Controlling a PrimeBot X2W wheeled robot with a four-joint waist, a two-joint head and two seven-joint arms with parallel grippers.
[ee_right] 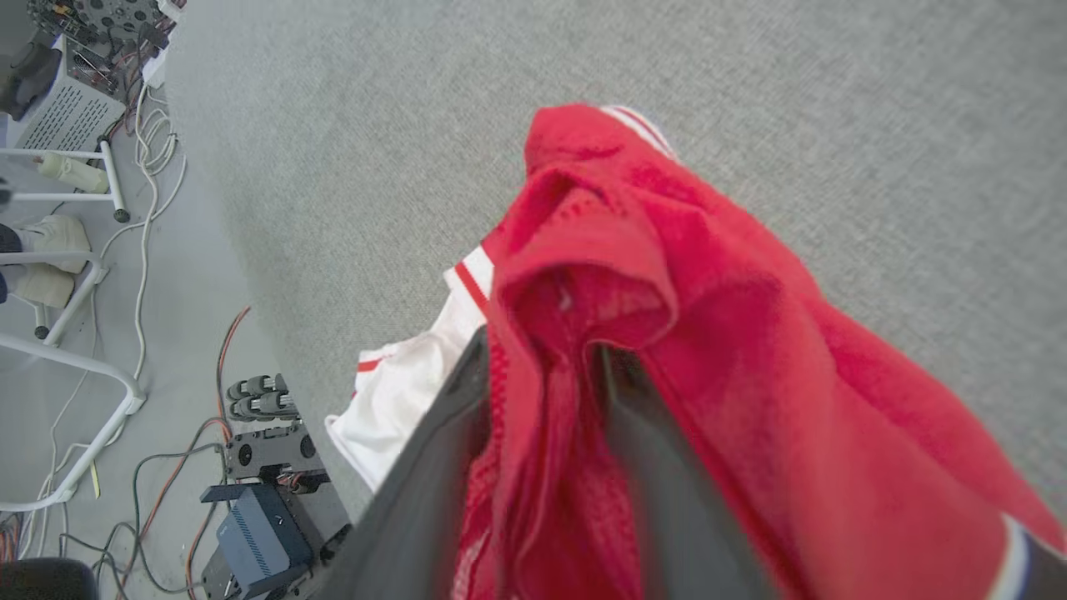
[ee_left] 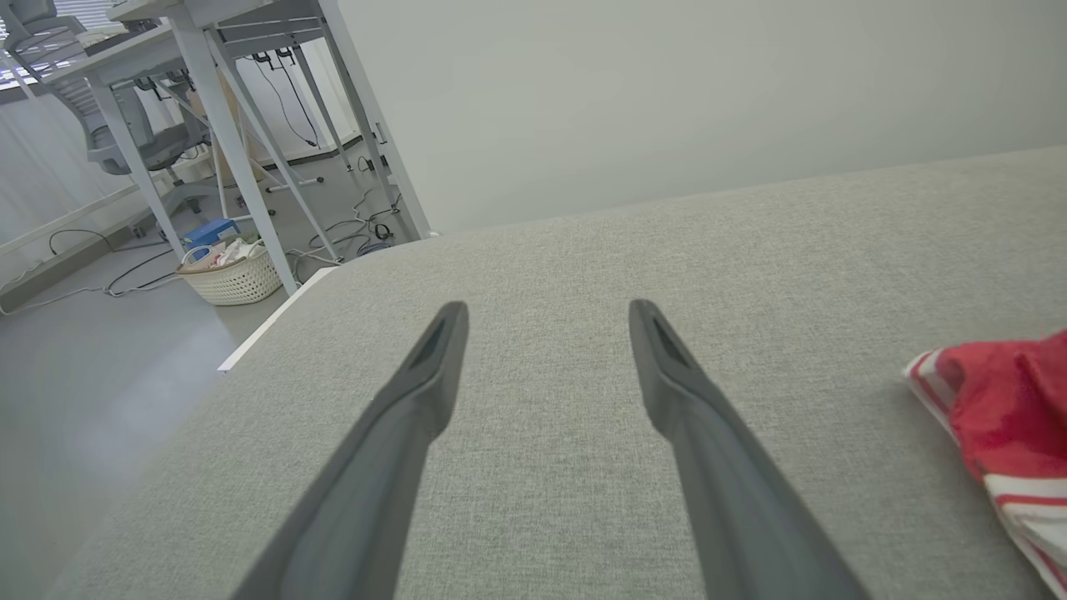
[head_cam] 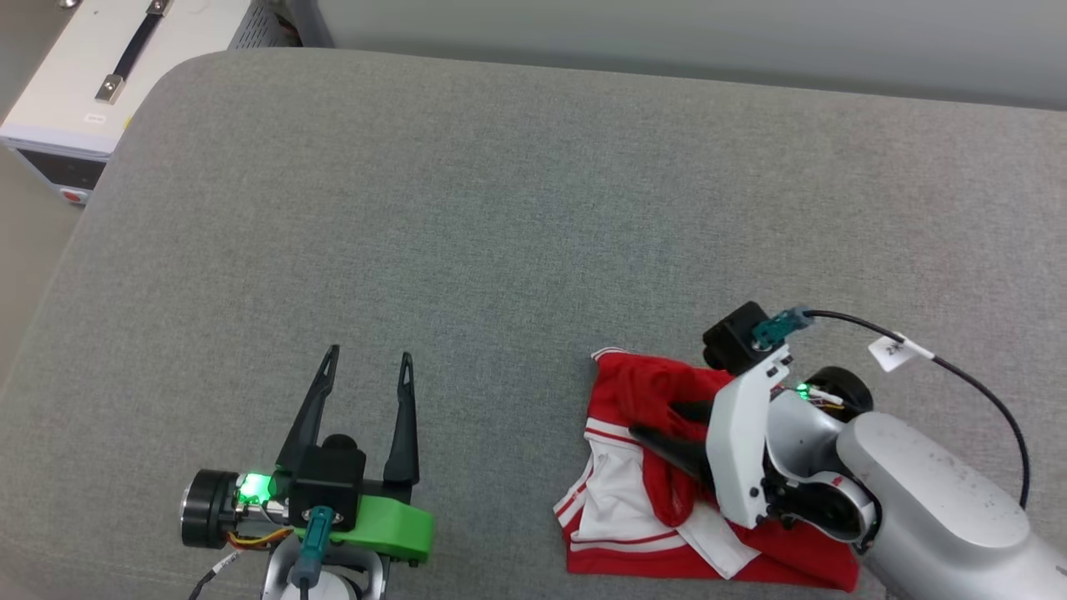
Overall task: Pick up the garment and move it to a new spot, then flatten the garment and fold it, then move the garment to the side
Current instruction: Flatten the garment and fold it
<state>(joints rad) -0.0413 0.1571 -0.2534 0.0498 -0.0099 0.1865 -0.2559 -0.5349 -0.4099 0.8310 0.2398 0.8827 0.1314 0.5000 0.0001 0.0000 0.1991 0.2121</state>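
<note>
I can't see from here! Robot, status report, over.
Left gripper open, holding nothing. Right gripper opening, releasing garment, partly folded on grey cushion. No obstacle seen nearby.

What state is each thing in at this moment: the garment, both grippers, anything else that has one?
garment, mostly flat on the grey cushion, partly folded.
right gripper, jaws opening around a bunch of the garment's red cloth.
left gripper, jaws open, empty, apart from the garment.
woven basket, upright on the floor, holding items.
</note>
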